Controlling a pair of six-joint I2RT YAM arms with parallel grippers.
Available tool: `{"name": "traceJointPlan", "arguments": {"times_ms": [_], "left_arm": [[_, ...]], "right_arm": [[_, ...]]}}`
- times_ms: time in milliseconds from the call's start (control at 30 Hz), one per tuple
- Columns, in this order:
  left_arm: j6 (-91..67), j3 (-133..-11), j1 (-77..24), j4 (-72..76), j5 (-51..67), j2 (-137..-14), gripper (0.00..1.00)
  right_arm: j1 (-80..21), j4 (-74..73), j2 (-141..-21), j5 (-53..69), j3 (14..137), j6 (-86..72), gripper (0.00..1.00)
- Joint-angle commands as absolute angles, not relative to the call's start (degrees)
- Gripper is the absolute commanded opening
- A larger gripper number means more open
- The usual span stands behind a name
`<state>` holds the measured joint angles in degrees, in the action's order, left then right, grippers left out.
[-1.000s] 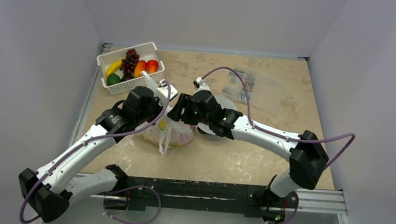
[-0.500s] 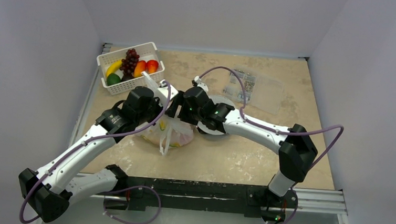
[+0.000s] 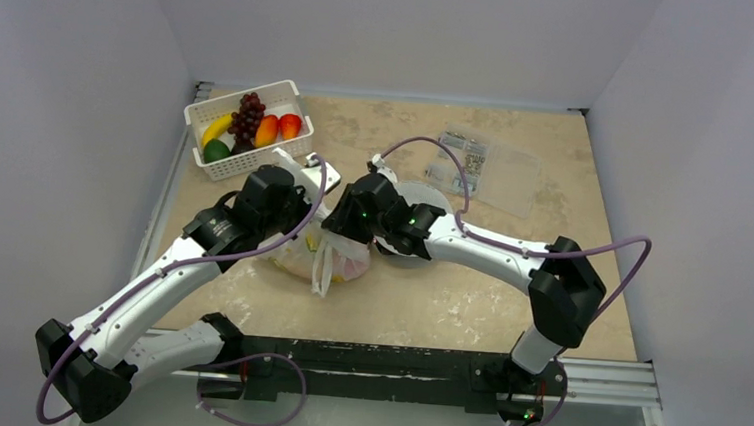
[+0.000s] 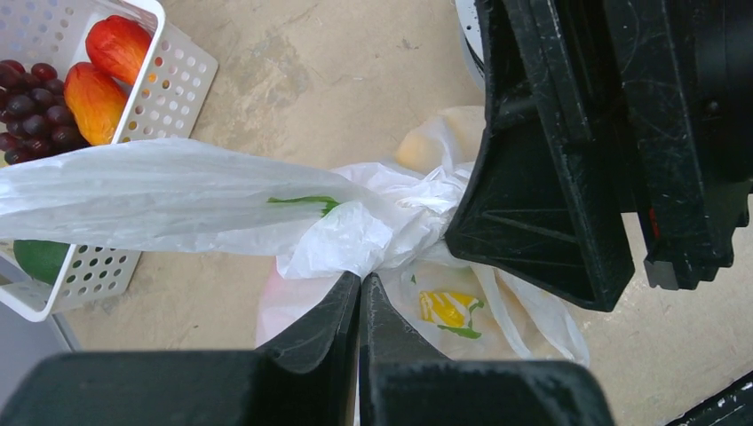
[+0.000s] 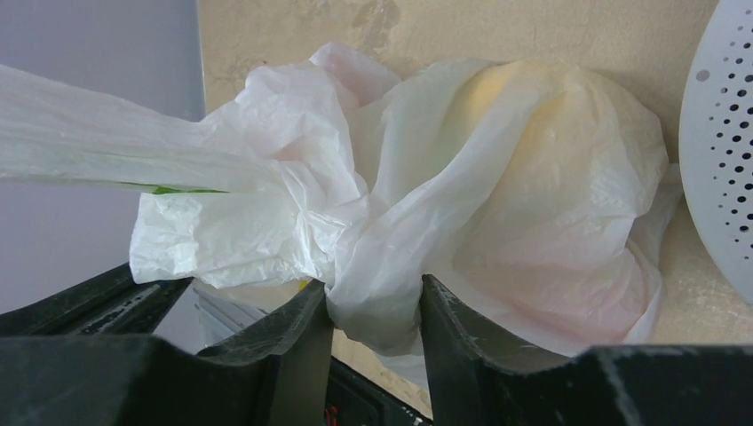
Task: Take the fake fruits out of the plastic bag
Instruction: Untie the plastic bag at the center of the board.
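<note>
Top view: pull your arms apart too hard and the thin bag (image 3: 341,263), mid-table, could tear or slip free. Both arms lean in, elbows out, wrists meeting over it.

Left wrist: the left gripper (image 4: 360,291) is pinched tight on the gathered neck.

Right wrist: the right gripper (image 5: 373,309) squeezes a fold, and the fruits (image 5: 542,124) bulge inside.

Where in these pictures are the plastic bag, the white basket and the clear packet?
plastic bag (image 5: 550,177), right wrist view, its bulging body.
white basket (image 3: 241,161), top view, its near side wall.
clear packet (image 3: 506,177), top view, its flat middle.
</note>
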<state>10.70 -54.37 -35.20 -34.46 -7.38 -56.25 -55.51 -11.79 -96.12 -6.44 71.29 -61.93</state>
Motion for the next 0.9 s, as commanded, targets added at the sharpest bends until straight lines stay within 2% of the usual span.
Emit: {"name": "traceJointPlan", "arguments": {"times_ms": [0, 133, 267, 467, 767, 800, 867], "left_arm": [[11.7, -55.2, -35.2, -30.9, -11.7, -54.9, 0.00], [11.7, -54.9, -35.2, -30.4, -15.0, -54.6, 0.00], [11.9, -54.2, -35.2, -29.5, -16.2, -54.1, 0.00], [11.9, -53.9, -35.2, -29.6, -16.5, -54.0, 0.00], [11.5, -53.8, -35.2, -30.1, -13.6, -54.3, 0.00], [11.3, -53.9, -35.3, -30.3, -12.8, -54.5, 0.02], [11.0, -55.0, -35.3, -31.8, -11.2, -55.7, 0.19]], "right_arm": [[-55.5, -13.4, -94.2, -6.0, 67.9, -62.5, 0.34], [-55.5, -13.2, -93.5, -4.3, 65.3, -62.1, 0.20], [-55.5, -13.8, -90.7, -4.8, 61.3, -60.7, 0.12], [-55.5, -10.8, -86.8, -2.7, 54.8, -56.5, 0.11], [-55.5, -3.8, -86.0, 2.0, 54.1, -50.8, 0.12], [-55.5, -2.8, -86.1, 2.7, 54.2, -49.6, 0.12], [-55.4, -1.5, -86.2, 3.6, 54.8, -46.6, 0.13]]}}
